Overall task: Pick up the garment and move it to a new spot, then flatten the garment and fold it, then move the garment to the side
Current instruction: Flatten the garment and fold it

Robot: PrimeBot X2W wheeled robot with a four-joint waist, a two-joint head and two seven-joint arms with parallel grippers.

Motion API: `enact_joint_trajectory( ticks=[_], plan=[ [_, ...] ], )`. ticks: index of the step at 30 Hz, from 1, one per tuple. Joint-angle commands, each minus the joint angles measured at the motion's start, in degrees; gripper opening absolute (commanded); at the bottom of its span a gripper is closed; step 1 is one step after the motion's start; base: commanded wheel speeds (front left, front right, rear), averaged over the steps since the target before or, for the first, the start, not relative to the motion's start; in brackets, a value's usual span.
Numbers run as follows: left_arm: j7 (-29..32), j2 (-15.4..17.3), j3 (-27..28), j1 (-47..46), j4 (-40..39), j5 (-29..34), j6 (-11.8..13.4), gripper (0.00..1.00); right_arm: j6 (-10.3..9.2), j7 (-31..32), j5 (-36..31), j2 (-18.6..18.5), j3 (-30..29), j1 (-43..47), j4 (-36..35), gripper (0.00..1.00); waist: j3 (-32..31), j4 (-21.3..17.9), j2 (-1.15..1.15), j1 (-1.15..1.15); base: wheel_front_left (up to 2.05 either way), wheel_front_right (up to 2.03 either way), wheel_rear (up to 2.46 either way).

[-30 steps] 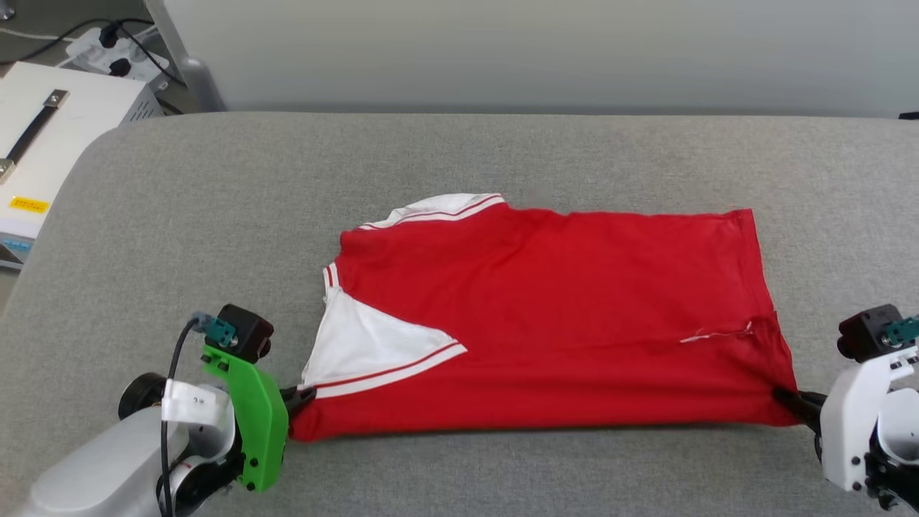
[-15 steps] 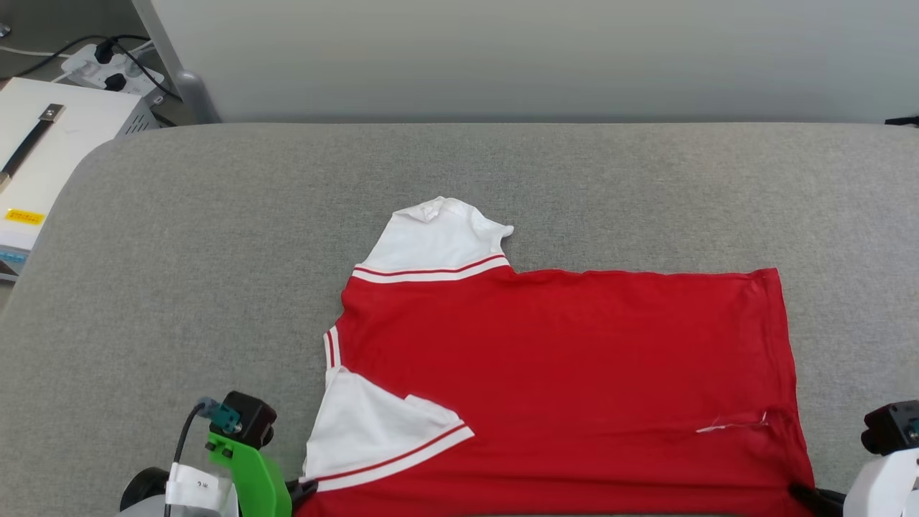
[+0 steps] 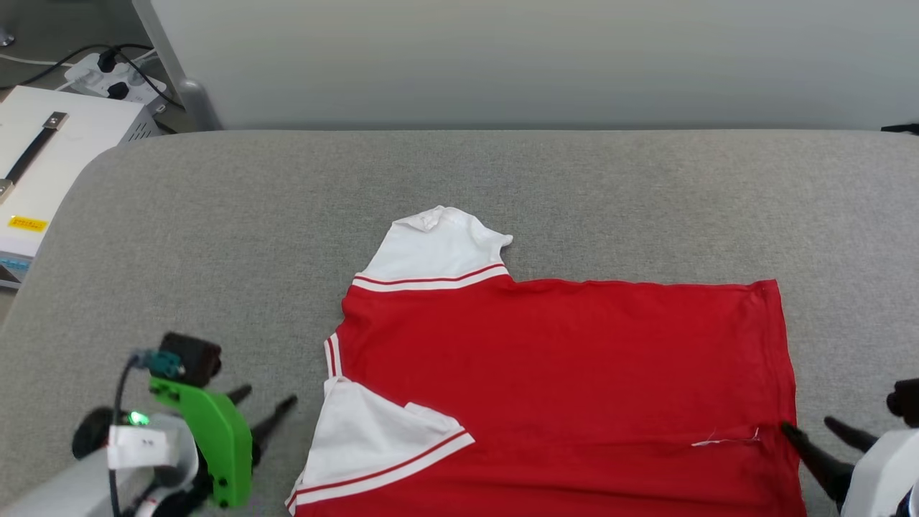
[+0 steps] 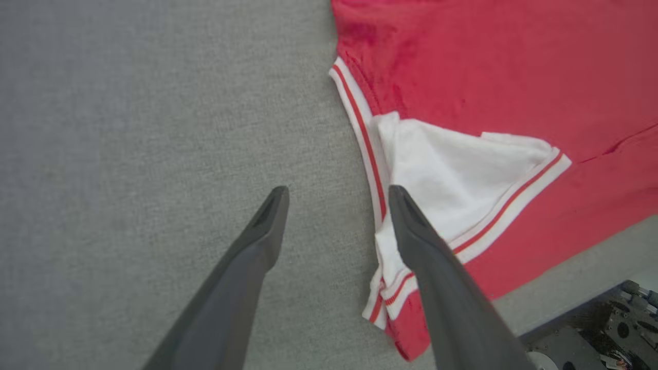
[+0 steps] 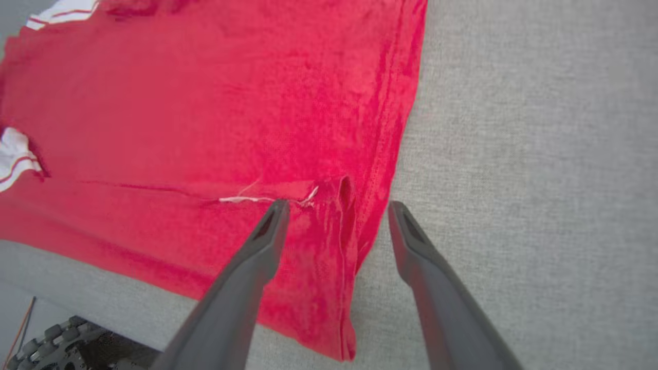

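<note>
Cushion (image 3: 502,179): one garment (image 3: 560,373), two claws (image 3: 267,395) (image 3: 808,424)

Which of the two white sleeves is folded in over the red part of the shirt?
The near sleeve, beside the left gripper; the far sleeve sticks out flat onto the grey surface.

Left arm: pale grey forearm (image 3: 57,492); green bracket (image 3: 208,438) with dark screws; black camera block (image 3: 190,357) with teal plug (image 3: 164,362); black cable (image 3: 115,431); white tag (image 3: 140,445); small green light (image 3: 136,418).
Right arm: white bracket (image 3: 879,470); black block (image 3: 906,396).
Left claw (image 3: 267,396), right claw (image 3: 808,425): each has two long, dark grey, tapered fingers (image 4: 247,272).
</note>
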Motion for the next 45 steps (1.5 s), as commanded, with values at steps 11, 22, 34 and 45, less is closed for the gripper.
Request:
enact_joint_trajectory(
  ticks=[11,22,34,45],
  plan=[
    [-0.4,-0.4,5.8,-20.4,2.2,7.6,-0.8,1.0,-0.05,-10.5,-9.0,6.6,-6.0,-6.9,-7.7,1.0,5.9,-3.4,0.0,0.0,0.0,0.0,0.0],
    [16.4,-9.2,2.5,-39.3,16.9,6.9,-9.8,1.0,-0.05,-12.3,-10.7,8.4,-3.3,-13.4,-7.6,1.0,15.5,-7.9,0.0,0.0,0.0,0.0,0.0],
    [31.5,-15.6,-5.1,-49.4,27.4,6.2,-12.0,1.0,-0.05,-14.7,-10.2,9.0,0.5,-20.2,-5.6,1.0,23.8,-12.1,0.0,0.0,0.0,0.0,0.0],
    [29.1,-15.2,-11.5,-47.8,31.1,6.5,-12.0,0.09,-0.05,-16.5,-9.4,8.7,1.5,-22.5,-3.1,1.0,24.3,-12.8,0.0,0.0,0.0,0.0,0.0]
  ],
)
